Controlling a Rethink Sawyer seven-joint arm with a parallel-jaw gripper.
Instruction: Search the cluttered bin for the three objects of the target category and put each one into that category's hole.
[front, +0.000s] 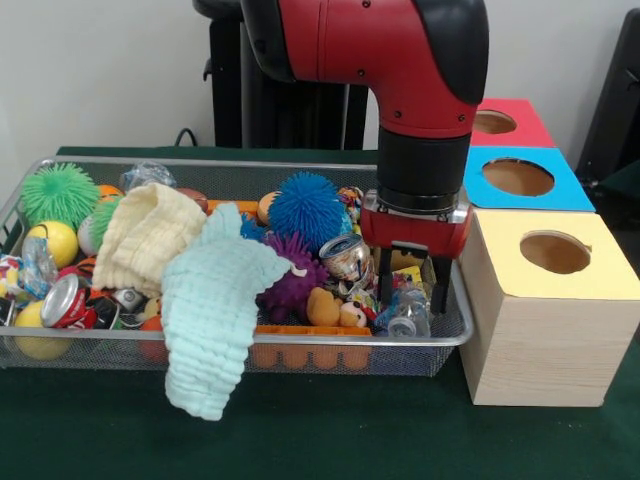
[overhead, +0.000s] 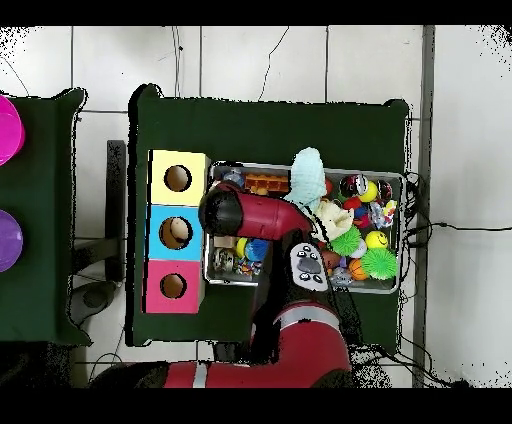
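Note:
My gripper (front: 411, 290) reaches down into the right end of the wire mesh bin (front: 455, 335). It is open, its two black fingers (front: 386, 283) apart on either side of a crushed clear plastic bottle (front: 407, 314) that lies low between them. A silver can (front: 346, 257) rests just left of the gripper. Three boxes with round holes stand to the right of the bin: yellow (front: 555, 252), blue (front: 518, 177), red (front: 492, 122). In the overhead view the arm (overhead: 225, 210) covers the gripper, beside the yellow box (overhead: 178, 178) and the blue box (overhead: 176, 232).
A mint cloth (front: 215, 310) hangs over the bin's front rim and a cream cloth (front: 145, 235) lies behind it. Blue (front: 305, 208), purple (front: 290, 278) and green (front: 58, 192) spiky balls, a red can (front: 65, 300), yellow balls (front: 55, 240) and small toys fill the bin.

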